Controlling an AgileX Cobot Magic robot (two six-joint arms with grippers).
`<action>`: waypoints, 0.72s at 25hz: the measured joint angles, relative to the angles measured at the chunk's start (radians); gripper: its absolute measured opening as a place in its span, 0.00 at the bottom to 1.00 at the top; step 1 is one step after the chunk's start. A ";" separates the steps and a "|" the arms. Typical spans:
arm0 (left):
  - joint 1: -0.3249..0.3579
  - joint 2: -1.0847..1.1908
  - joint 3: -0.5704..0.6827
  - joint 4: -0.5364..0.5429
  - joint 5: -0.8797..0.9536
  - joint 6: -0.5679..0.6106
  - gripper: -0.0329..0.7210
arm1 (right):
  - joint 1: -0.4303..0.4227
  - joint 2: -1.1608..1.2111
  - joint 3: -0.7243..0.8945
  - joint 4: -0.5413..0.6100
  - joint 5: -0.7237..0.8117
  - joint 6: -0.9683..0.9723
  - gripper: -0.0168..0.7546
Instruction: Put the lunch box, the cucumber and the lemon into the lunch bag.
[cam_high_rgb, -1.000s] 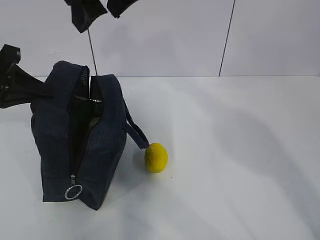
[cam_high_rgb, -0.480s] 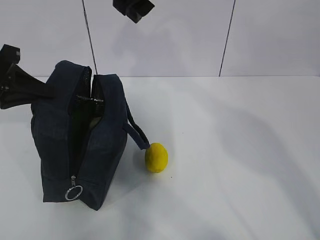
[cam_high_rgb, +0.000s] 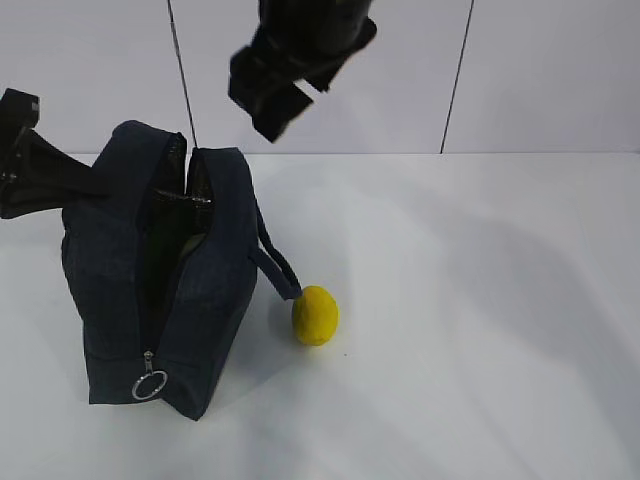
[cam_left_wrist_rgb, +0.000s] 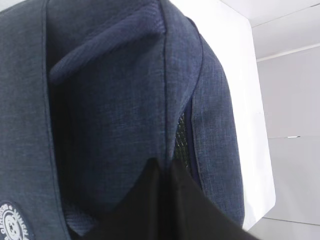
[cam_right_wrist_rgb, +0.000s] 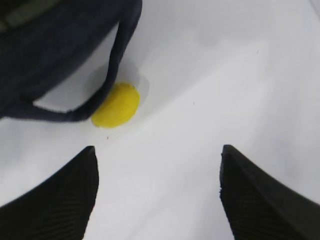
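The navy lunch bag stands at the left with its zipper open along the top. My left gripper is shut, its tips pinching a fold of the lunch bag's upper fabric from the left side. The yellow lemon lies on the table just right of the bag, beside a loop handle. My right gripper hangs open and empty high above the bag's right side. In the right wrist view the right gripper is apart from the lemon, which lies ahead and to the left. The lunch box and the cucumber are out of view.
A white table stretches to the right of the lemon, up to a white panelled wall. A silver ring pull hangs at the bag's near end. My left arm reaches in from the left edge.
My right gripper has come down from the top edge and moved right, now partly in the exterior view. The bag, the lemon and the left arm have stayed almost still.
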 joint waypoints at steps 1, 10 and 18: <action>0.000 0.000 0.000 0.000 0.000 0.000 0.04 | 0.000 -0.016 0.057 -0.005 -0.002 0.000 0.77; 0.000 0.000 0.000 0.000 0.002 0.002 0.04 | 0.000 -0.239 0.490 -0.041 -0.062 0.015 0.77; 0.000 0.000 0.000 0.000 0.002 0.002 0.04 | 0.000 -0.363 0.746 -0.040 -0.297 0.263 0.77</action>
